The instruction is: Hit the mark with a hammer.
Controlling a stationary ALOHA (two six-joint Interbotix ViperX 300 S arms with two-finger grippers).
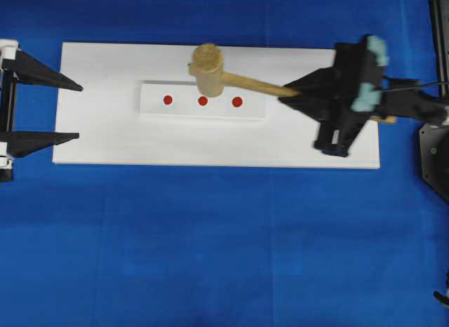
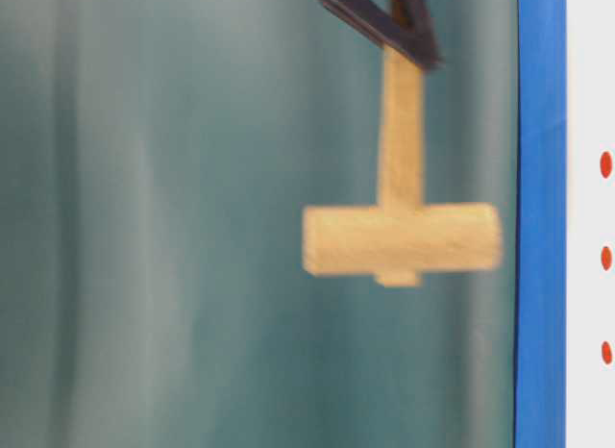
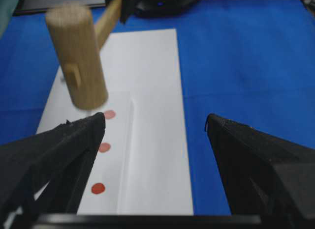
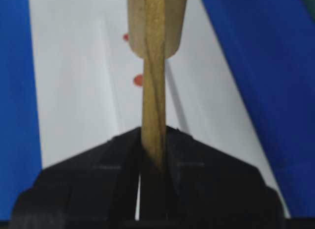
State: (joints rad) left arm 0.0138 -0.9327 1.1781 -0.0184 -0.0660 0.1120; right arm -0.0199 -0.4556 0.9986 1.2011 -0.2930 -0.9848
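The hammer [image 1: 208, 69] is a light wooden mallet. My right gripper [image 1: 298, 94] is shut on its slim handle [image 4: 153, 106]. The head [image 3: 78, 57] hangs in the air over the far edge of a raised white strip [image 1: 189, 109], just behind the middle of three red marks [image 1: 203, 100]. The table-level view shows the head [image 2: 402, 238] apart from the board, with a gap between them. In the right wrist view the head [image 4: 156, 22] covers part of the marks. My left gripper [image 1: 78, 111] stands open and empty at the board's left end, its jaws wide apart [image 3: 155, 122].
The strip lies on a larger white board [image 1: 210, 141], on a blue cloth [image 1: 210, 243]. Two more red marks [image 1: 168, 99] [image 1: 237, 101] flank the middle one. The right arm's body [image 1: 351, 95] hangs over the board's right end.
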